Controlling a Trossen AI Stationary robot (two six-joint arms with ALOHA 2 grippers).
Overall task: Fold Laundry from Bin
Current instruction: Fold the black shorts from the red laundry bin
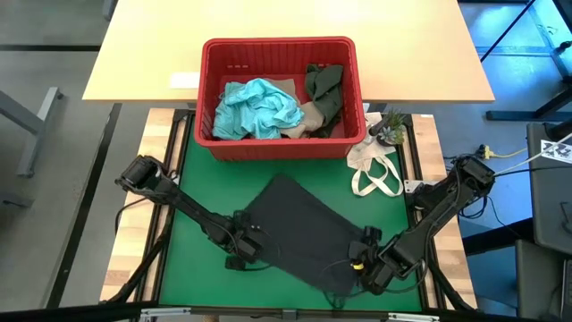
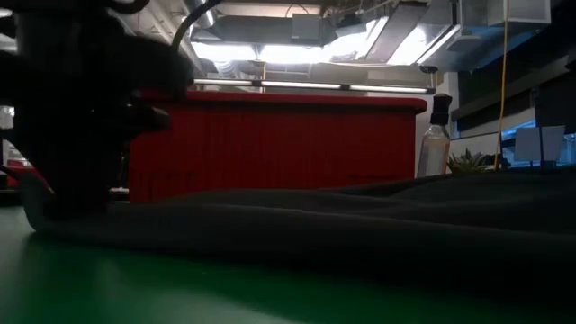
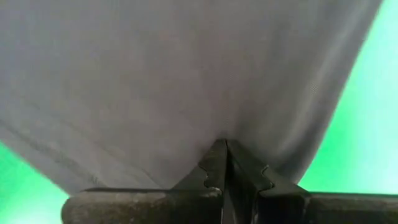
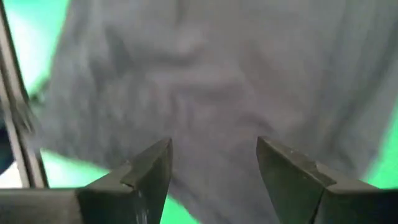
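Fingers (image 3: pixel 225 163) pinch dark garment (image 1: pixel 299 228) on green mat (image 1: pixel 201 179).

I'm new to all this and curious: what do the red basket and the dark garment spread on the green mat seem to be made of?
The red basket looks like moulded plastic: stiff ribbed walls, thick rim, even colour. The dark garment seems a soft matte knit cloth, probably cotton or a blend; it lies limp with gentle creases, and the left gripper pinches its edge.

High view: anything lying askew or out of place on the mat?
The dark garment lies diagonally across the green mat, not square to its edges. A white bag and small plant crowd the mat's corner right of the red bin. Nothing looks spilled or damaged.
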